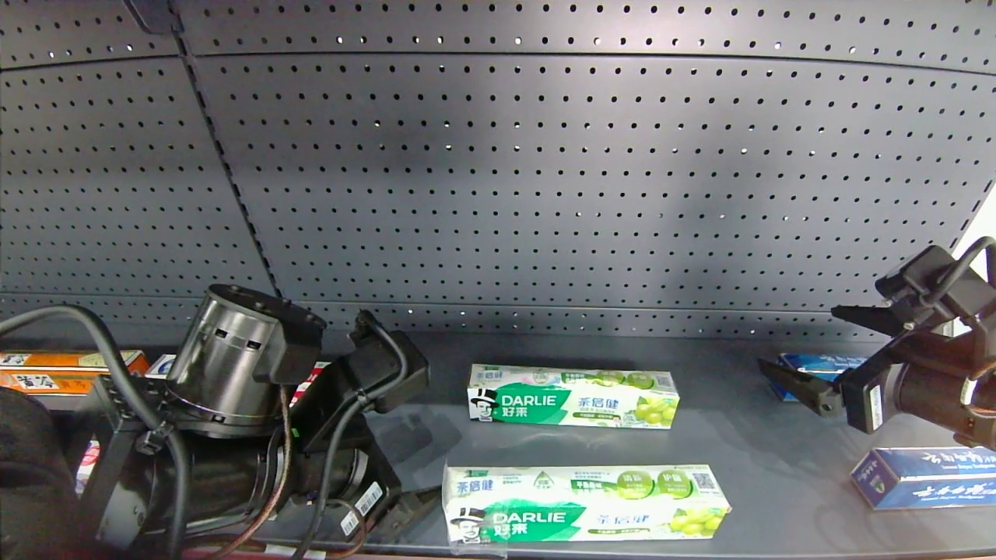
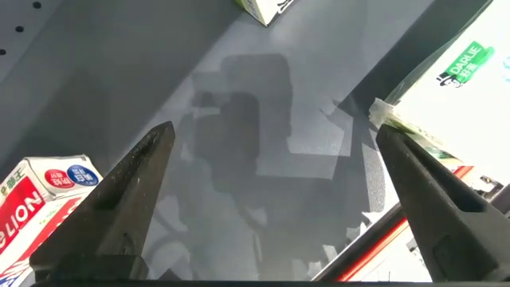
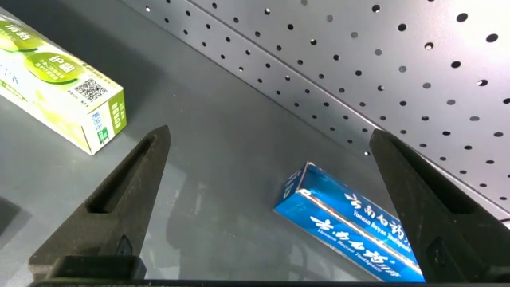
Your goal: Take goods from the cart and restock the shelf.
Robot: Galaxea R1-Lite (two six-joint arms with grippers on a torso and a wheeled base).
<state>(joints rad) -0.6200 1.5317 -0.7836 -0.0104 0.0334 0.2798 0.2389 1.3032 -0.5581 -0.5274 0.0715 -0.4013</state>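
Observation:
Two green toothpaste boxes lie on the grey shelf, one further back and one at the front edge. My left gripper hangs open over bare shelf, just left of the front green box, with nothing between its fingers. At the right, my right gripper is open and empty above the shelf. It faces a blue box lying by the back wall. The end of a green box lies off to its side.
Orange and red-white boxes lie at the shelf's left end, one beside my left gripper. Another blue box lies at the front right. A perforated back panel closes the shelf behind. Bare shelf lies between the green and blue boxes.

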